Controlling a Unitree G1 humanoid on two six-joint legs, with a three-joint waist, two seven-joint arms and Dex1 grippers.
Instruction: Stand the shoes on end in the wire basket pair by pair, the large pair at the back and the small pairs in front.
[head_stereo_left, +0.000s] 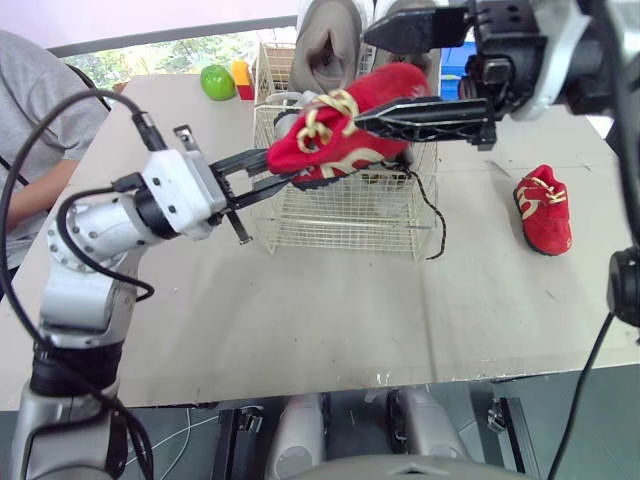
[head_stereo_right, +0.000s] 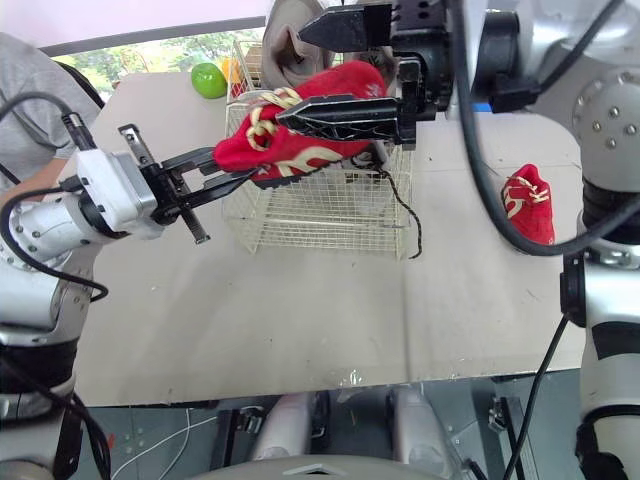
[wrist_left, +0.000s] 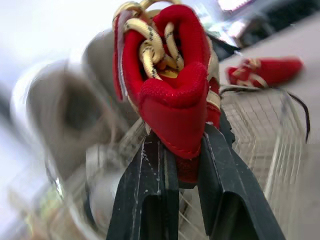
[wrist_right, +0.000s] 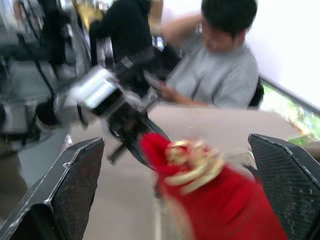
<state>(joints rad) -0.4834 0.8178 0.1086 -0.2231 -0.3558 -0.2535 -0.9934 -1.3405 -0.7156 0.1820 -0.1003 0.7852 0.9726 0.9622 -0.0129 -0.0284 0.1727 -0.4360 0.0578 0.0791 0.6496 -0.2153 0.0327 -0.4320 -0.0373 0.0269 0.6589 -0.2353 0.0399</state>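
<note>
Left gripper (head_stereo_left: 280, 170) clamps red shoe (head_stereo_left: 345, 135), half-hiding wire basket (head_stereo_left: 345, 222).

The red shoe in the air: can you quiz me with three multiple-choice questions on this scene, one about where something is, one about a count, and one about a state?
1. Where does the second red shoe lie relative to the wire basket?
A) inside it
B) on the table, to the robot's right of it
C) underneath it

2. How many red shoes show in the head views?
A) one
B) two
C) four

3. How does the left pincer stand?
A) shut on the raised red shoe
B) open and empty
C) shut on a cable

Answers:
1 B: it rests on the bare tabletop, apart from the basket.
2 B: one is held up over the basket and one lies on the table.
3 A: the left wrist view shows its fingers clamping the shoe's end.
</note>
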